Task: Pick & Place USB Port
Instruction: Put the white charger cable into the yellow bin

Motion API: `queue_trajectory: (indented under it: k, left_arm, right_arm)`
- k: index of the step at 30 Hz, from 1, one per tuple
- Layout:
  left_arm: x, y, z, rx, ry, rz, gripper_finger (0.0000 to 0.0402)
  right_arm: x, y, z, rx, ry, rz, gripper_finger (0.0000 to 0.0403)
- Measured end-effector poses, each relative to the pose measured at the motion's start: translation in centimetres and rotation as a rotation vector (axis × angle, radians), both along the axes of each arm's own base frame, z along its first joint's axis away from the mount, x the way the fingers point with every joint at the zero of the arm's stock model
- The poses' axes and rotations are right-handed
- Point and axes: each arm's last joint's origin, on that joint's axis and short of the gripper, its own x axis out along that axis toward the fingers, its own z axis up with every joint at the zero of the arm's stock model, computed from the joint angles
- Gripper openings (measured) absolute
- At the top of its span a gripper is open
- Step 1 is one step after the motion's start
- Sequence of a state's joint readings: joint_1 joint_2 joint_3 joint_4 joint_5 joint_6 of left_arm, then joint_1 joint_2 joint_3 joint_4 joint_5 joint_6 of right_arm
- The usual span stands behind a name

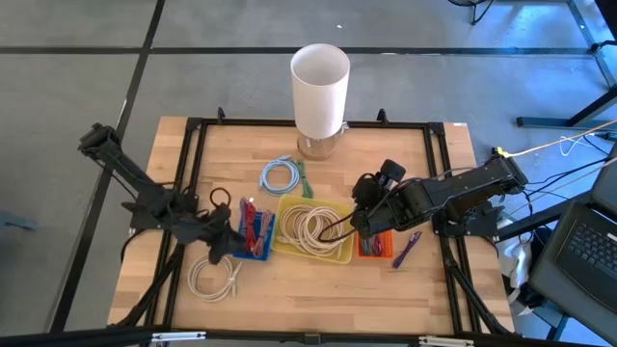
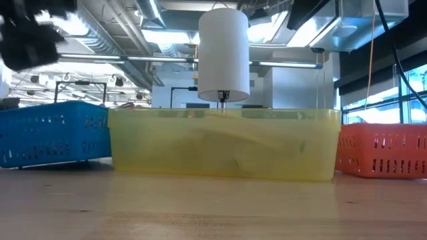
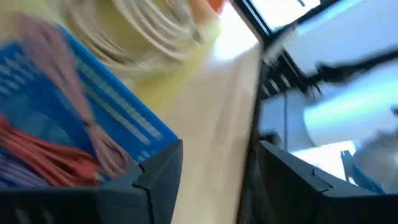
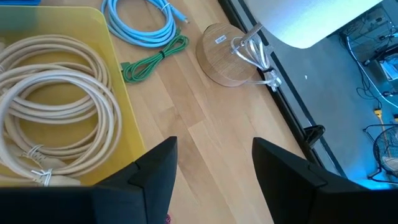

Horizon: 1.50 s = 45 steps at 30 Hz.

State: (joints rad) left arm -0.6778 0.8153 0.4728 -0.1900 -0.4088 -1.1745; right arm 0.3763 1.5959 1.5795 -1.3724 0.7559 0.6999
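A loose coil of cream cable (image 1: 214, 277) is seen lying on the wooden table (image 1: 424, 299), left of and nearer the front edge than the yellow bin (image 1: 284, 246). The left gripper (image 1: 229, 247) is poised at the blue basket (image 1: 258, 253), which touches the yellow bin's left side; its fingers (image 3: 155, 171) are spread apart and nothing is grasped. Bundled red and purple cables (image 1: 254, 224) are held in that basket. Behind the yellow bin, a light-blue cable coil (image 1: 280, 175) and a small green bundle (image 1: 305, 181) lie side by side, with a white lamp (image 1: 319, 89) on a round wooden base farther back. Inside the yellow bin, coiled cream USB cables (image 1: 315, 227) are tied with thin wire. The right gripper (image 1: 362, 216) is held over the bin's right edge, its fingers (image 4: 155, 168) released and empty. An orange basket (image 1: 374, 248) adjoins the bin's right side, and a purple cable (image 1: 406, 249) lies just beyond it.
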Motion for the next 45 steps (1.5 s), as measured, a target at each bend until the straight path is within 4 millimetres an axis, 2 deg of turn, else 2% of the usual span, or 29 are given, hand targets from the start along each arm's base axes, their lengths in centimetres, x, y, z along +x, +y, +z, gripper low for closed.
queue_trajectory:
  k: [6,12,19,26,31,37,39,44,45]
  left_arm:
    - [-0.7,-2.9,1.7,0.018,0.126,-0.185,0.0189]
    - [-1.7,-5.5,1.0,0.086,0.435,-0.295,0.0185]
    - [-3.0,-6.3,-2.4,0.172,0.818,-0.226,0.0184]
    - [-2.9,-7.5,-5.1,0.316,0.931,-0.263,0.0184]
    - [-2.8,-7.5,-7.2,0.436,1.038,-0.219,0.0184]
    - [-2.6,-8.0,-8.9,0.494,1.109,-0.199,0.0181]
    - [-2.6,-8.1,-9.1,0.482,1.128,-0.196,0.0162]
    - [-2.6,-8.1,-8.6,0.44,1.114,-0.225,0.0035]
    - [-2.7,-8.0,-8.4,0.427,1.113,-0.234,0.0029]
  right_arm:
    - [0.0,0.0,0.0,0.001,-0.002,-0.003,0.021]
    - [0.0,0.0,0.0,0.001,-0.002,-0.003,0.021]
    - [0.2,0.1,0.1,0.009,-0.029,-0.006,0.021]
    - [0.2,0.1,0.1,0.011,-0.033,-0.006,0.021]
    - [0.3,0.1,0.1,0.013,-0.038,-0.005,0.021]
    - [0.4,0.1,0.1,0.015,-0.045,-0.003,0.021]
    - [0.4,0.1,0.1,0.015,-0.045,-0.003,0.021]
    - [0.4,0.1,0.1,0.014,-0.043,-0.001,0.021]
    - [0.4,0.1,0.1,0.014,-0.043,-0.001,0.021]
